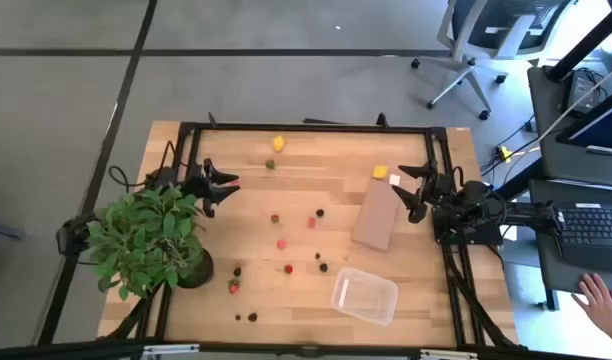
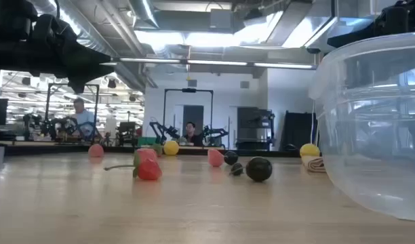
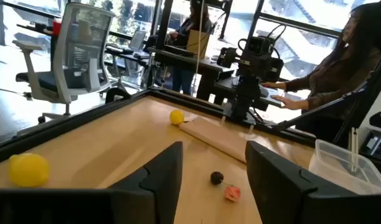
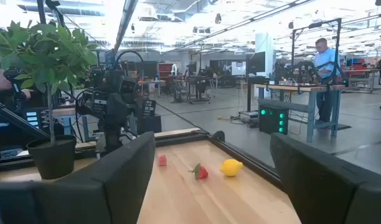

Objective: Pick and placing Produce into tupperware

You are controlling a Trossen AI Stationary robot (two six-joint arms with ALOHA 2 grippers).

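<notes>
Across the table both arms sit parked, left gripper [image 1: 229, 185] at 9 o'clock and right gripper [image 1: 405, 180] at 3 o'clock, jaws apart and empty, produce [image 1: 288, 268] scattered, tupperware [image 1: 365, 296] empty at 5 o'clock — still pre-pick, next move needs a descent onto one fruit.

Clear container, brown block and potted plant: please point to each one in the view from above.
clear container [image 1: 365, 296], high view, on its bare floor.
brown block [image 1: 377, 218], high view, middle of its flat top.
potted plant [image 1: 146, 238], high view, on its leaves.

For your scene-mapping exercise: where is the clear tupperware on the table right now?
In the high view, the tupperware sits empty near the table's front edge on the right side, just below the flat brown block, with a dark berry to its left.
</notes>
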